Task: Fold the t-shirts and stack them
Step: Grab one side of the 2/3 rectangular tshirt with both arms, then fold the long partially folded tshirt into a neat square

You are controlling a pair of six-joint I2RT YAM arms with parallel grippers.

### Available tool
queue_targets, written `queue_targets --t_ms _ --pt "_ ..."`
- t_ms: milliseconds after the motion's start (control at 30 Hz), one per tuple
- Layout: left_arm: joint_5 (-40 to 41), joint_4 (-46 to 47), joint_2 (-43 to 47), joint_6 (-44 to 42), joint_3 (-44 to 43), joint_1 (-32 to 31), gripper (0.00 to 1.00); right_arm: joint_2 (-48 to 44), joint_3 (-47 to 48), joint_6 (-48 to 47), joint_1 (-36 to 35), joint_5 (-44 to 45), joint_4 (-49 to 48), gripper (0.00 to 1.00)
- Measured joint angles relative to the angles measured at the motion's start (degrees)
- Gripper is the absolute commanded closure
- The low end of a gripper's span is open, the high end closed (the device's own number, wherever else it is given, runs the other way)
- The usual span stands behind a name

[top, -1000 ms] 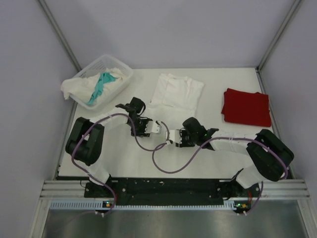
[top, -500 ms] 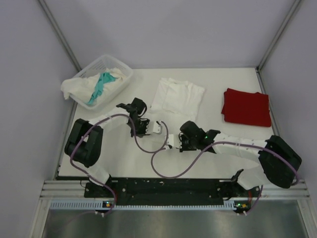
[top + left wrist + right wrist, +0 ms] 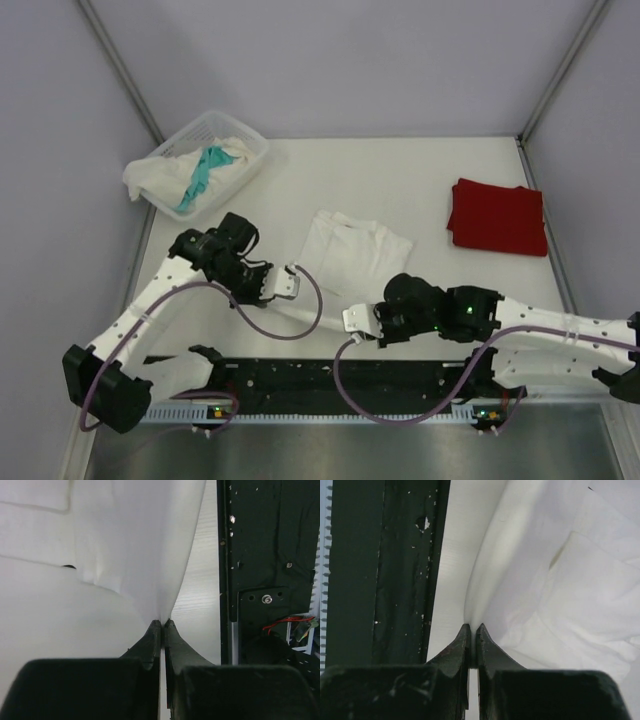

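Near the table's [image 3: 400, 180] front edge, the left gripper [image 3: 291, 283] and right gripper [image 3: 356, 320] each pinch the white shirt's [image 3: 350, 250] near edge.

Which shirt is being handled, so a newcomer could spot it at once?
On the white table, look toward the middle of the near edge. A white t-shirt lies there, its near edge pinched by the left gripper and right gripper. The red t-shirt at right and the shirts in the far-left basket are untouched.
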State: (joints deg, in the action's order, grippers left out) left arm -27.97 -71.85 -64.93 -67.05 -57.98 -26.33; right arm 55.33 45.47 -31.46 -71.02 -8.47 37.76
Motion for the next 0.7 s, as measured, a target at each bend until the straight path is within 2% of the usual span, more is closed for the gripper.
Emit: queue_targets --t_ms 133,233,467,700 --pt "-1.3 -3.0 0.4 3.0 -5.5 0.0 1.0 -1.3 1.3 4.5 1.7 2.4 1.6 1.0" --pt "-0.6 -1.6 -3.2 7.4 -11.4 0.1 1.0 -1.4 1.7 6.4 8.4 2.9 1.6 1.0" --pt "1.7 3.6 -19.9 15.0 -27.7 0.7 1.0 -1.3 1.9 8.8 29.0 0.1 -4.5 1.0" --pt "6.4 6.7 -36.1 20.5 -43.5 1.5 1.0 7.8 5.0 9.3 40.9 -4.5 -10.8 1.0"
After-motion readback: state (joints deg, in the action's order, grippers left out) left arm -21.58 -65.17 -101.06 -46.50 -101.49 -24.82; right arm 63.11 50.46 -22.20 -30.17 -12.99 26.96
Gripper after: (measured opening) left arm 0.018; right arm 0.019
